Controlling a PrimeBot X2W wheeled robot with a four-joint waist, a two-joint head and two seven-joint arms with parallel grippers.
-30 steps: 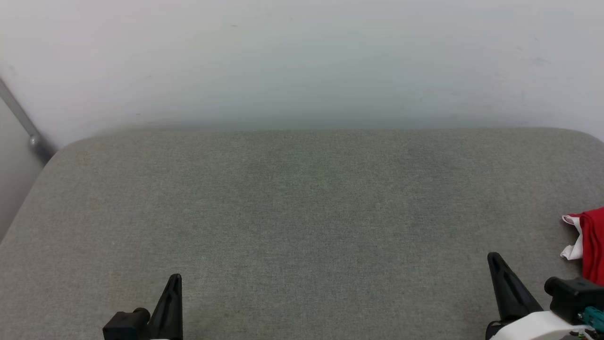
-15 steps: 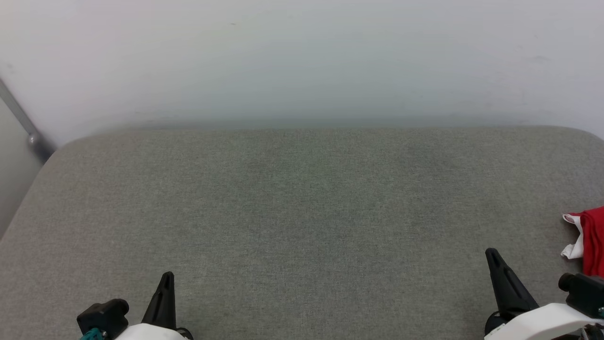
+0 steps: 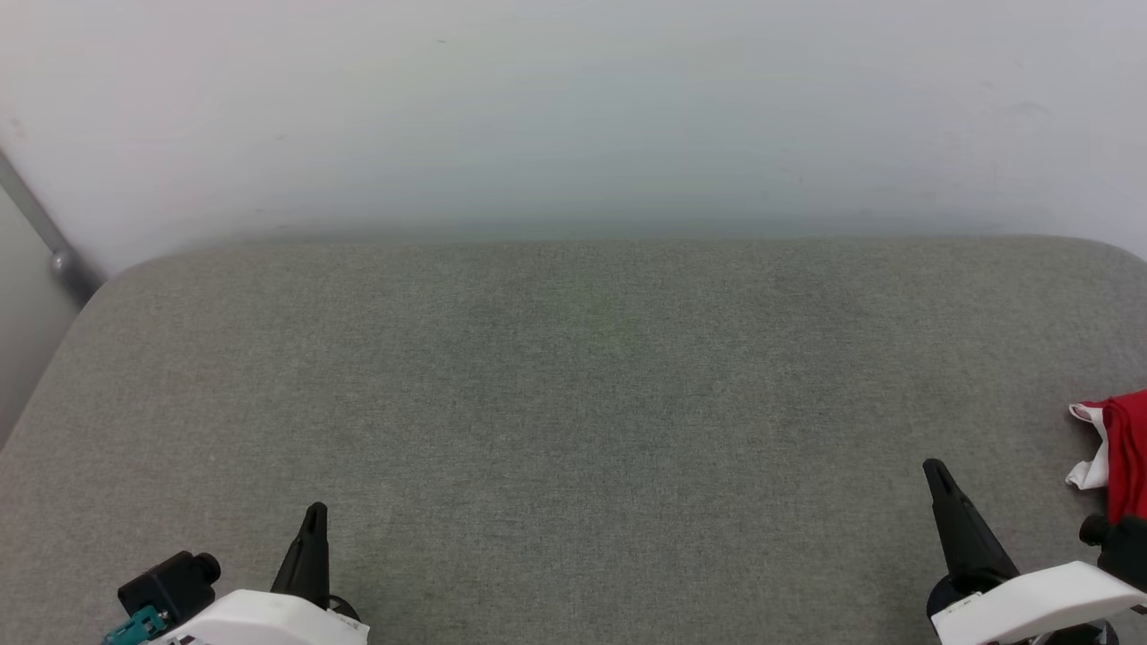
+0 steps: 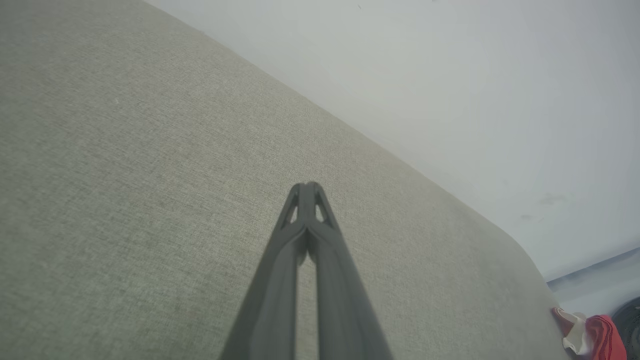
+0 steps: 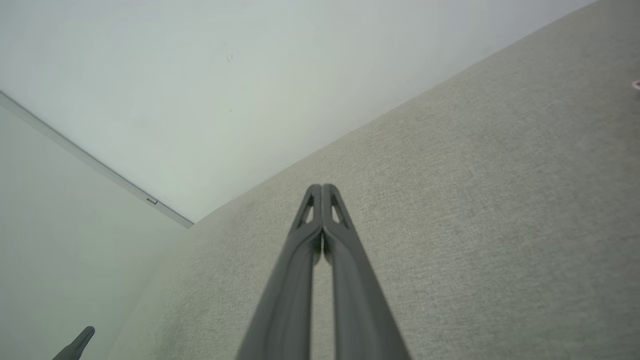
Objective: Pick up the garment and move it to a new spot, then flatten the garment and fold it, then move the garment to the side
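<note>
The red garment (image 3: pixel 1127 452) with a white sleeve end lies at the far right edge of the grey surface, mostly cut off by the head view's border. A small part of the garment (image 4: pixel 592 337) shows at the lower right corner of the left wrist view. My left gripper (image 3: pixel 314 515) sits at the lower left, shut and empty, as its tips (image 4: pixel 306 186) touch in the left wrist view. My right gripper (image 3: pixel 935 468) sits at the lower right, a little left of the garment, also shut with nothing in it (image 5: pixel 322 187).
A wide grey fabric surface (image 3: pixel 573 403) spreads before me, rounded at its far corners. A white wall (image 3: pixel 573 116) rises behind it. A grey metal strip (image 3: pixel 40 228) runs down the wall at the left.
Both grippers have moved slightly farther up into the head view, the left one shifting left. The garment has stayed put.
</note>
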